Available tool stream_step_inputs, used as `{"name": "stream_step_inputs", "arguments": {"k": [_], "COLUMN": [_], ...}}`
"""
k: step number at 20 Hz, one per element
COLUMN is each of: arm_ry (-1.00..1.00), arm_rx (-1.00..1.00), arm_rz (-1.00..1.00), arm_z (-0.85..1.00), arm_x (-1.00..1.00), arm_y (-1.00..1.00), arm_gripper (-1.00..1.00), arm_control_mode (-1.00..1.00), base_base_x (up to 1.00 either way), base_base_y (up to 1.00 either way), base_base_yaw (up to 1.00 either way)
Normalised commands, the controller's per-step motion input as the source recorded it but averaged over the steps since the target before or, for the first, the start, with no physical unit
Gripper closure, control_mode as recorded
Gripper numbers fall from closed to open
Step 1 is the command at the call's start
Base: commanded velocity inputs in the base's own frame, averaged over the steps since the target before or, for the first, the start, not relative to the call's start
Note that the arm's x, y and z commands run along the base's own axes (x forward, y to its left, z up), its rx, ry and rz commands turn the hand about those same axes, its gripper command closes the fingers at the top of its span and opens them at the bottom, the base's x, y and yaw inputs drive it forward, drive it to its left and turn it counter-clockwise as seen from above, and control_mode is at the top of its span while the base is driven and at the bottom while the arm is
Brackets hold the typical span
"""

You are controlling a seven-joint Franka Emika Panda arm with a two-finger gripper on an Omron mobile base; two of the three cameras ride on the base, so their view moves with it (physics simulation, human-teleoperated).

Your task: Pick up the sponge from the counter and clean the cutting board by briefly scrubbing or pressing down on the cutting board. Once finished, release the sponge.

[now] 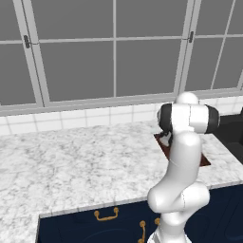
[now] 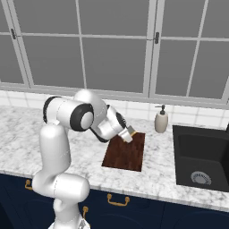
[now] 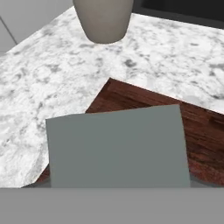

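Holding sponge point(image 3: 117, 146) low over board point(image 2: 125, 152) far corner, gripper point(image 2: 129, 133) angled down for scrub press. Jaws hidden behind sponge, presumably pinching it. Soap bottle point(image 2: 161, 120) near on counter point(image 2: 27, 134); watch clearance.

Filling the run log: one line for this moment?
phase: scrub | claw: shut on sponge | sponge: over cutting board, far corner | contact: unclear | soap bottle: beyond board
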Motion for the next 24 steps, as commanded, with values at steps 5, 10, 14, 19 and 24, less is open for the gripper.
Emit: {"name": "stream_step_inputs", "arguments": {"k": [5, 10, 14, 19, 24], "arm_ry": [0.06, 0.10, 0.01, -0.31, -0.25], "arm_rx": [-0.06, -0.14, -0.19, 0.03, 0.09], "arm_rz": [0.17, 0.18, 0.29, 0.31, 0.23], "arm_z": [-0.30, -0.31, -0.46, -0.81, -0.78], "arm_x": [-0.50, -0.40, -0.52, -0.66, -0.12], "arm_y": [0.44, 0.34, 0.02, -0.50, -0.09], "arm_gripper": [1.00, 1.00, 1.00, 1.00, 1.00], "arm_control_mode": [-1.00, -1.00, -1.00, -1.00, -1.00], "base_base_x": [0.00, 0.00, 0.00, 0.00, 0.00], "base_base_y": [0.00, 0.00, 0.00, 0.00, 0.00], "base_base_yaw": [0.00, 0.00, 0.00, 0.00, 0.00]}}
